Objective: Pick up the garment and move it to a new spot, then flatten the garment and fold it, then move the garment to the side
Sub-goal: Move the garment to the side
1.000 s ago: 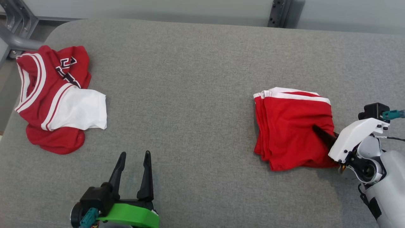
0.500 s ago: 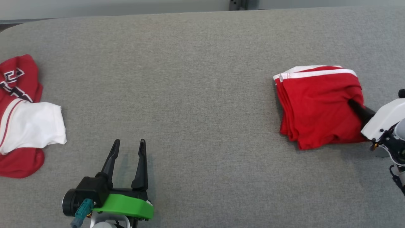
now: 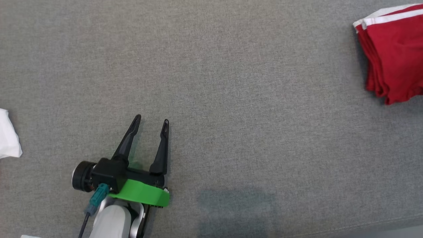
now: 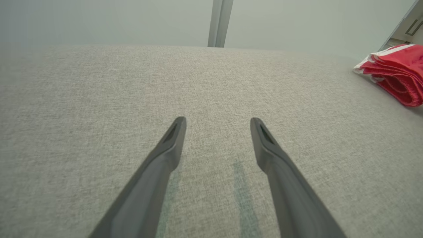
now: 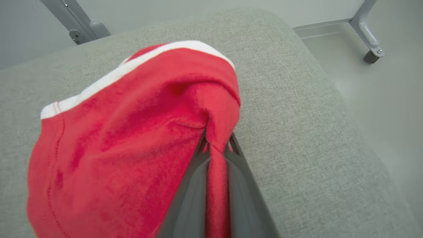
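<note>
The garment (image 3: 393, 53) is a folded red piece with white trim, lying at the far right of the grey padded table (image 3: 231, 82). In the right wrist view my right gripper (image 5: 216, 142) is shut on a pinched fold at the garment's (image 5: 132, 132) near edge, and the cloth bunches up over the fingers. My left gripper (image 3: 152, 119) rests open low over the bare table at the lower left, with nothing between its fingers. The left wrist view shows the same open left gripper (image 4: 218, 120), with the garment (image 4: 396, 69) far off to its right.
A white corner of another piece of clothing (image 3: 8, 138) pokes in at the left edge. The table's rounded end drops off to the floor (image 5: 380, 99) just right of the garment, where a metal frame leg (image 5: 366, 26) stands.
The head camera has swung, so the whole picture shifted and the red-and-white jersey slid out on the left. My right gripper has shut on the garment's edge. The left gripper stays open.
</note>
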### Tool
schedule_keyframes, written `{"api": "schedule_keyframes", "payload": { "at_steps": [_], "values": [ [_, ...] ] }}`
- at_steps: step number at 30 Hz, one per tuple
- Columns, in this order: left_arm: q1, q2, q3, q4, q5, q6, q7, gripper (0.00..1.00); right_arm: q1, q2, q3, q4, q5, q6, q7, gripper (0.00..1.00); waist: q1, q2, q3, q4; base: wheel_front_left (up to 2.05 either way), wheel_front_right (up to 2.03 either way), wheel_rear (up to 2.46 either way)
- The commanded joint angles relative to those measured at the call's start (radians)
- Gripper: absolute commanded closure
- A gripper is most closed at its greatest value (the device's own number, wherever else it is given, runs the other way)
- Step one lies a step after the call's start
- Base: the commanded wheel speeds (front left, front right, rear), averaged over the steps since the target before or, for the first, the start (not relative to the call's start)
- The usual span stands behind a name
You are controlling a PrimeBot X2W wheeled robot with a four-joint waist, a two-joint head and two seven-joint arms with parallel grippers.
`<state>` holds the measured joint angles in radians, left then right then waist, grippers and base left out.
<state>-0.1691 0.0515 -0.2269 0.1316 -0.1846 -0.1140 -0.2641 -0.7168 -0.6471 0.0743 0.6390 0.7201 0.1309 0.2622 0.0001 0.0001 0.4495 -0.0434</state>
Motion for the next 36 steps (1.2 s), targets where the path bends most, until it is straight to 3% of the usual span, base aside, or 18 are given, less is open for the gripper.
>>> {"api": "schedule_keyframes", "payload": {
  "at_steps": [1, 8, 9, 10, 18, 26, 36],
  "values": [
    [-0.022, 0.005, 0.001, -0.008, -0.002, -0.005, 0.0, 0.0, -0.026, -0.025, -0.009, 0.018, -0.023, 0.0, 0.0, 1.0, -0.0001, -0.0001, 0.066, -0.008, 0.0, 0.0, 0.0],
    [-0.008, 0.006, 0.031, -0.011, 0.0, -0.007, 0.0, 0.0, -0.104, -0.089, -0.038, 0.143, -0.147, 0.0, -0.025, 1.0, -0.0001, -0.0001, 0.081, 0.013, 0.0, 0.0, 0.0],
    [-0.007, 0.006, 0.037, -0.012, 0.0, -0.007, 0.0, 0.0, -0.116, -0.094, -0.045, 0.158, -0.175, 0.0, -0.048, 0.55, -0.0001, -0.0001, 0.082, 0.013, 0.0, 0.0, 0.0],
    [-0.007, 0.006, 0.04, -0.011, 0.0, -0.008, 0.0, 0.0, -0.121, -0.091, -0.046, 0.171, -0.201, 0.0, -0.069, 0.0, -0.0001, -0.0001, 0.08, 0.014, 0.0, 0.0, 0.0],
    [0.014, 0.002, 0.057, -0.004, -0.023, -0.001, 0.0, 0.0, -0.135, -0.06, -0.065, 0.162, -0.347, 0.0, -0.309, 0.0, -0.0001, -0.0001, -0.006, 0.023, 0.0, 0.0, 0.0],
    [0.105, 0.0, 0.079, 0.025, -0.086, 0.031, 0.0, 0.0, 0.082, 0.028, -0.086, -0.015, -0.397, -0.001, -0.462, 0.0, -0.0001, -0.0001, -0.215, 0.053, 0.0, 0.0, 0.0],
    [0.234, 0.0, 0.113, 0.06, -0.086, 0.047, 0.0, 0.0, 0.512, 0.272, -0.216, -0.254, -0.531, 0.0, -0.52, 0.0, -0.0001, -0.0001, -0.405, 0.103, 0.0, 0.0, 0.0]
  ]
}}
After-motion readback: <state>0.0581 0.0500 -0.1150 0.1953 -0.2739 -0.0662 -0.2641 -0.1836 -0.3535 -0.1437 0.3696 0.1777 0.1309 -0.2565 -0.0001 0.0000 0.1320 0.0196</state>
